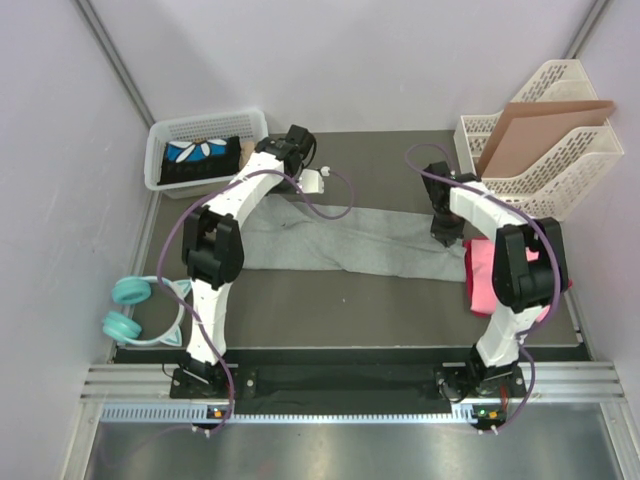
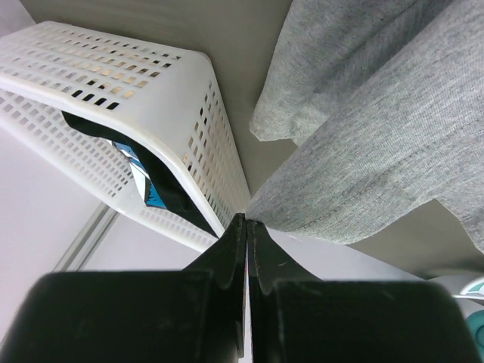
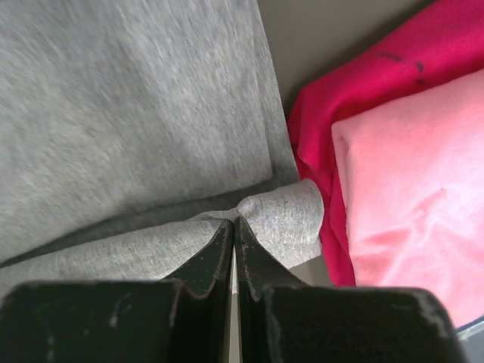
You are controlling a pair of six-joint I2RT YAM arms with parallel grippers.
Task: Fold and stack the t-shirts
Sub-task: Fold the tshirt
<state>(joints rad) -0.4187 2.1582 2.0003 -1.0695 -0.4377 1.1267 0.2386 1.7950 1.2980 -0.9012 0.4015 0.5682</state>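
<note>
You are mid-fold on the grey t-shirt (image 1: 350, 240), a rumpled band across the middle of the table (image 1: 330, 300), its right end just beside the stacked pink t-shirt (image 3: 408, 189) and magenta t-shirt (image 3: 363, 83). The left gripper (image 2: 246, 221) appears to pinch its far-left edge, jaws pressed together; the right gripper (image 3: 233, 223) pinches its right corner. Next, likely open both grippers.

- At 10 o'clock the white basket (image 1: 205, 150) stands just beside the left gripper (image 2: 246, 223).
- At 2 o'clock, file racks (image 1: 560, 165) holding a cardboard sheet (image 1: 540, 125) block the corner.
- At 8 o'clock lie headphones (image 1: 140, 310).
- The grey t-shirt (image 1: 350, 240) spans 9 to 3; pink and magenta t-shirts (image 1: 478, 280) lie at 4.
- Bare mat (image 1: 340, 300) is open at 12 and 6.
</note>
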